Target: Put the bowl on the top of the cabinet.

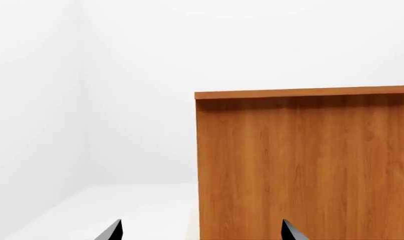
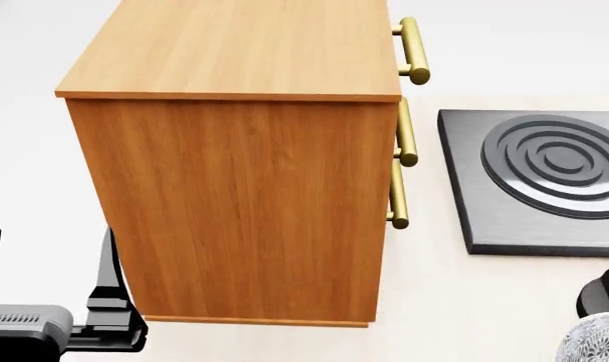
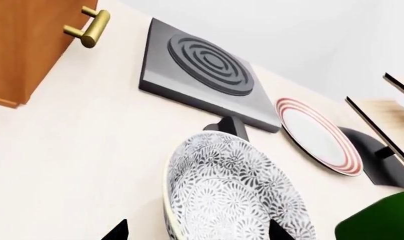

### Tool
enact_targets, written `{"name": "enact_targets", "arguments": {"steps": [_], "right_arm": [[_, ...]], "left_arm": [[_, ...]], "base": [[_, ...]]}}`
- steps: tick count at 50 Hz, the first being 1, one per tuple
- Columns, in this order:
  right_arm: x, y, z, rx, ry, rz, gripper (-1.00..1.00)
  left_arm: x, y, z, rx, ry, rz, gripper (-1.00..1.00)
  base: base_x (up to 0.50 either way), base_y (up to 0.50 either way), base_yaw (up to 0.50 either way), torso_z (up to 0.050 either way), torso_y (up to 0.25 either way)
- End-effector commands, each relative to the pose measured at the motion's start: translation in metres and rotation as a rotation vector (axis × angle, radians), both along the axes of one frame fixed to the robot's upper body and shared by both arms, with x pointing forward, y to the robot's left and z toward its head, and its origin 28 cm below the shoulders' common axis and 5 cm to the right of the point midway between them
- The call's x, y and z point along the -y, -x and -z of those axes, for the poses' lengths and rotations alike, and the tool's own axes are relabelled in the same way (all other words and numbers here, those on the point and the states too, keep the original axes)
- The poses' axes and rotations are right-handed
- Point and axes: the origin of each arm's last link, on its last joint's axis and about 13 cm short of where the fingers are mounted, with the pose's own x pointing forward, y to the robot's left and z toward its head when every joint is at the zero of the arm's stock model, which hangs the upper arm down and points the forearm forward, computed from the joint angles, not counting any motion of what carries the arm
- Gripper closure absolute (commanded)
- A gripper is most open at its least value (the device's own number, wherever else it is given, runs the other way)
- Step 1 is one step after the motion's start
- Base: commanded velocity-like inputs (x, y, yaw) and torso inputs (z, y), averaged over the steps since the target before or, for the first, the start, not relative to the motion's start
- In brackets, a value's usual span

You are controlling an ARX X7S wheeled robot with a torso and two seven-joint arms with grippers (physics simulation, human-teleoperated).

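Note:
The bowl (image 3: 235, 195), white with a dark leaf pattern, stands tilted on the pale counter, with a black support (image 3: 230, 126) behind it. It fills the space between my right gripper's (image 3: 196, 231) spread fingertips; one tip stays clear of its rim. In the head view the bowl (image 2: 596, 341) shows only at the lower right corner. The orange-brown cabinet (image 2: 234, 158) stands to its left, its flat top (image 2: 244, 45) bare, brass handles (image 2: 413, 49) on its right face. My left gripper (image 2: 48, 256) is open and empty beside the cabinet's left lower corner, facing the cabinet's side (image 1: 302, 165).
A dark square hob (image 2: 546, 177) with raised rings lies right of the cabinet. A white plate with red rim stripes (image 3: 319, 135) leans on a black stand beyond the bowl. A pale wood rack (image 3: 389, 107) and a green object (image 3: 382, 220) are at that side.

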Motion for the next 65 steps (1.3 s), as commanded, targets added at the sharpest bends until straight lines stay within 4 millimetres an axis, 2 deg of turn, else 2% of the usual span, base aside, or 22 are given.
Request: {"name": "enact_targets", "arguments": {"steps": [1,24,65], "right_arm": [[0.002,-0.002,0.001,-0.001,-0.004,0.014,-1.00],[0.002,-0.008,0.014,-0.026,0.001,0.008,-1.00],[0.003,-0.017,0.020,-0.022,-0.016,0.017,-1.00]], "left_arm": [[0.000,0.001,0.000,-0.001,0.000,0.002,-1.00],[0.001,0.000,0.001,-0.002,-0.002,0.000,-1.00],[0.000,-0.001,0.003,-0.008,-0.004,-0.003,-1.00]], "base": [[0.00,0.00,0.00,0.000,0.000],[0.00,0.00,0.00,0.000,0.000],[0.00,0.00,0.00,0.000,0.000]]}}
